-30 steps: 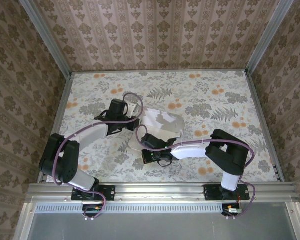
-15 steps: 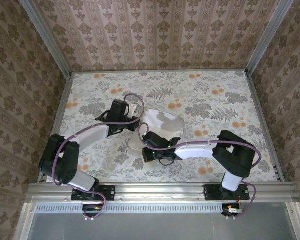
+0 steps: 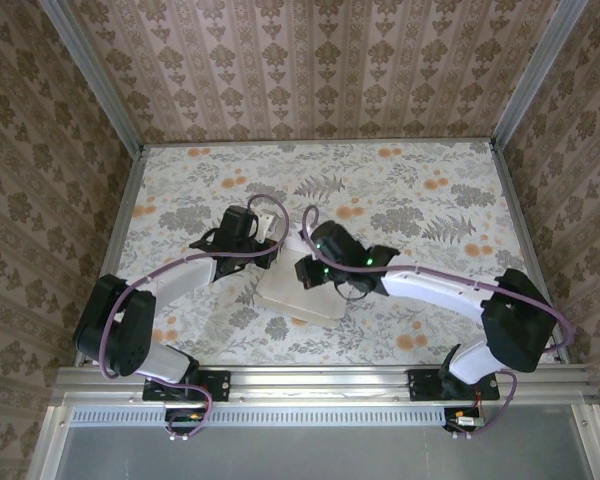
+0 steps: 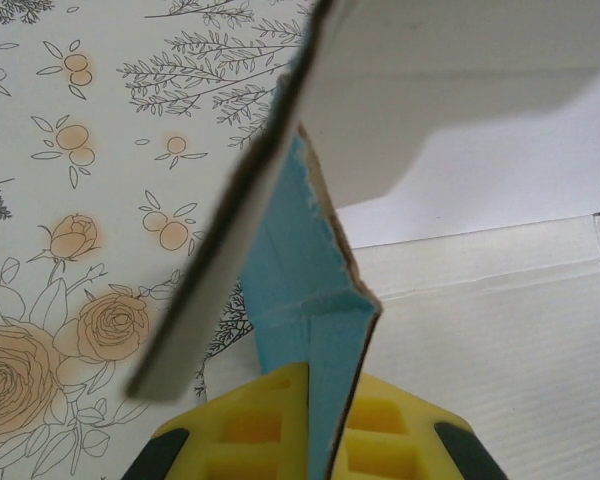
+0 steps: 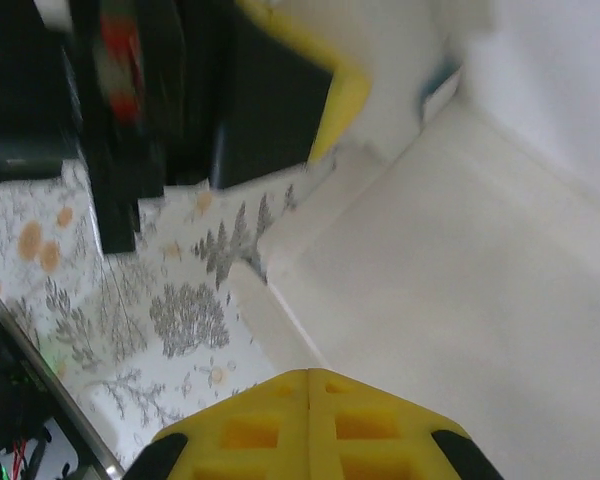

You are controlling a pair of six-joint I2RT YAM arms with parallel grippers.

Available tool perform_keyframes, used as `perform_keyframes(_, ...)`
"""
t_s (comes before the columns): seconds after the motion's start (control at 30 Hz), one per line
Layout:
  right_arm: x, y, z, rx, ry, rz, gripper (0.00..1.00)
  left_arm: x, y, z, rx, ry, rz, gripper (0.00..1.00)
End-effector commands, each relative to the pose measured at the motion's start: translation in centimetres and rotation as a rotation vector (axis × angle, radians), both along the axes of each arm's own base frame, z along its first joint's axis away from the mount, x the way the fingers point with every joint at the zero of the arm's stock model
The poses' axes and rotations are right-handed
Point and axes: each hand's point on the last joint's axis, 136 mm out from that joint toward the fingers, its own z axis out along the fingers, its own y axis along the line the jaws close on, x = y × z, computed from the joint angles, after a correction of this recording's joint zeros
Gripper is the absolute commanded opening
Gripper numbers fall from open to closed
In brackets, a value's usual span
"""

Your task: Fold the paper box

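Two hands meet at the paper box (image 3: pixel 298 296), mid-counter (image 3: pixel 430 200). My left hand (image 4: pixel 308 420) is pinching a turquoise flap (image 4: pixel 315 300) upright at the box's far-left edge. From there the off-white panel runs rightward and nearer, under my right hand (image 5: pixel 308 400), which is pressed together and empty. A second ago that arm lay along the box's near side; it has since swung across above the box.

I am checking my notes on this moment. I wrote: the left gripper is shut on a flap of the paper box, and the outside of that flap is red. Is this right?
Not quite. The left gripper is shut on a flap of the paper box, but the flap's outside is turquoise-blue, not red. The left wrist view shows it.
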Motion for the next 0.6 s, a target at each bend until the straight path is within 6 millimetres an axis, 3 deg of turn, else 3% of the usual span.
perform_keyframes(0.0,0.8,-2.5,2.8,-0.105,-0.054,0.069,0.15,-5.0,2.7,-5.9,0.147,0.233,-0.005,0.06)
perform_keyframes(0.1,2.5,-3.8,4.5,-0.185,-0.119,0.119,0.23,-5.0,2.6,-6.0,0.145,0.233,-0.005,0.06)
perform_keyframes(0.2,3.8,-4.9,5.0,-0.252,-0.117,0.173,0.34,-4.9,2.5,-5.9,0.14,0.232,-0.007,0.06)
perform_keyframes(0.4,6.4,-5.0,4.1,-0.363,-0.132,0.248,0.43,-4.9,2.5,-5.9,0.139,0.234,-0.008,0.06)
perform_keyframes(0.57,6.9,-4.6,2.1,-0.427,-0.078,0.325,0.46,-4.9,2.5,-5.9,0.142,0.233,-0.009,0.06)
